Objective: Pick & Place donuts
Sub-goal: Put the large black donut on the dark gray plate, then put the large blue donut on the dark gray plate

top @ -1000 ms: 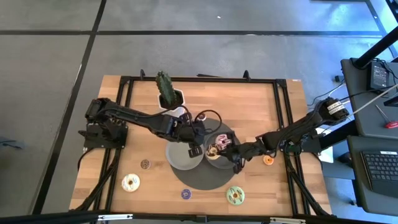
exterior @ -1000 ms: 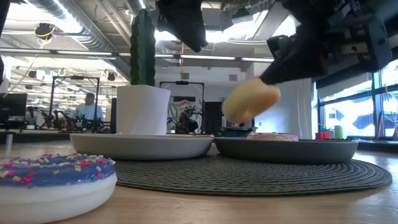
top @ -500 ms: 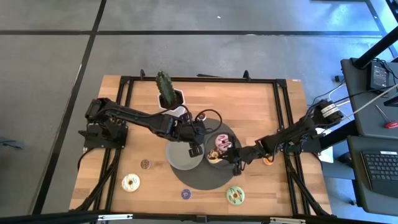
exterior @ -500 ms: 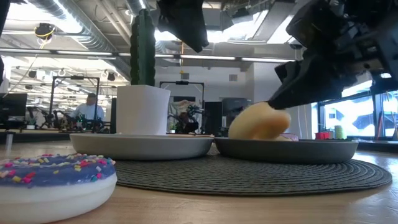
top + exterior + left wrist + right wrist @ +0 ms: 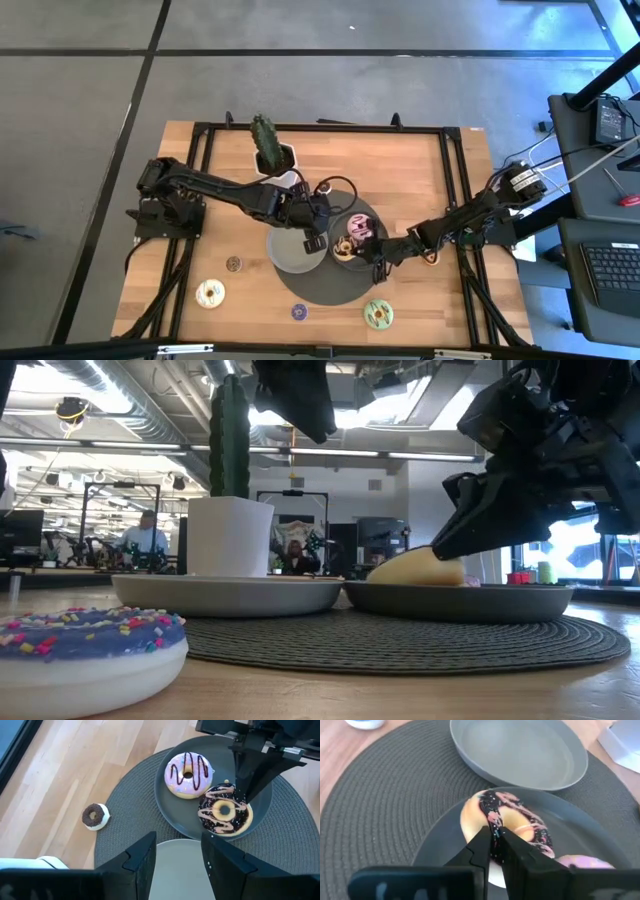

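A brown-iced donut with pink drizzle (image 5: 225,811) lies in the right grey plate (image 5: 170,805), beside a pink donut with brown stripes (image 5: 189,768). My right gripper (image 5: 495,836) reaches in from the table's right and is shut on the brown donut's edge. My left gripper (image 5: 177,855) hangs open above the left grey plate (image 5: 520,750) with nothing between its fingers. Both plates stand on a round dark mat (image 5: 330,290). A small brown-topped donut (image 5: 95,816) lies on the wood just off the mat's far edge. My right gripper pinches the brown donut's iced ring (image 5: 495,822) between its two fingertips, on the side toward the table's right. The fingers come slanting down from the right. The donut lies in the right plate, icing up, against the pink donut.
On the near part of the table lie a white sprinkled donut (image 5: 210,293), a tiny brown one (image 5: 233,264), a purple one (image 5: 299,311) and a green one (image 5: 378,314). An orange one (image 5: 431,258) shows by the right arm. A cactus in a white pot (image 5: 268,145) stands at the back.
My right gripper has come down toward the right plate with the brown donut and rolled a little. The donut, which hung tilted above the plate, now lies in it beside the pink donut.
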Robot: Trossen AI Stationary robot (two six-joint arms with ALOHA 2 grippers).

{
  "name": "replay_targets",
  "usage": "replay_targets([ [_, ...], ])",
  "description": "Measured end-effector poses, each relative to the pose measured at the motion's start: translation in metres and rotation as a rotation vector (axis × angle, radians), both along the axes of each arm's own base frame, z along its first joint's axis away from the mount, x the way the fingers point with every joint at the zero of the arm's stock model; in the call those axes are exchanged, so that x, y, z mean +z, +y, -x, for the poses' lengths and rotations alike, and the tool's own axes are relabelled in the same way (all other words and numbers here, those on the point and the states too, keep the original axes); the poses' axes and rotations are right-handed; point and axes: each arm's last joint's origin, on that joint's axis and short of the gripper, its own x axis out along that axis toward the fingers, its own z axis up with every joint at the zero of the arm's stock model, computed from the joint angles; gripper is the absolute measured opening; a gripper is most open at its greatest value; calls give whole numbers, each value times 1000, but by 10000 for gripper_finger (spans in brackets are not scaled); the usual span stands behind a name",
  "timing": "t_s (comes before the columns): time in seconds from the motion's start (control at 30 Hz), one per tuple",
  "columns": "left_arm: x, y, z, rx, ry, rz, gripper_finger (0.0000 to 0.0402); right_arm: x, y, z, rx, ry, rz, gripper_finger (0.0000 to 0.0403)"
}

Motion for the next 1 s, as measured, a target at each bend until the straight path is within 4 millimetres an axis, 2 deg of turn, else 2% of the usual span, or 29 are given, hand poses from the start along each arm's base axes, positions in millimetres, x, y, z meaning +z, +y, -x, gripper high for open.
replay_targets([
  [0.17, 0, 0, 0, 0, 1, 0, 148, -1, -1, -2, 8, -4, -10, 67],
  [0.4, 0, -1, 0, 0, 2, 32, 152, 4, -1, -1, 3, -21, -13, 139],
  [0.57, -3, -3, 4, 16, 41, 35, 148, 20, -3, 2, 12, -67, -16, 174],
  [0.67, -6, -5, 9, 59, 81, 48, 148, 34, -6, 10, 3, -70, -38, 184],
  [0.83, -18, -8, 13, 84, 111, 47, 154, 50, -11, 30, 32, 47, -182, 188],
  [1.0, -34, -7, 12, 85, 92, 51, 154, 59, -2, 41, 187, 110, -334, 188],
])
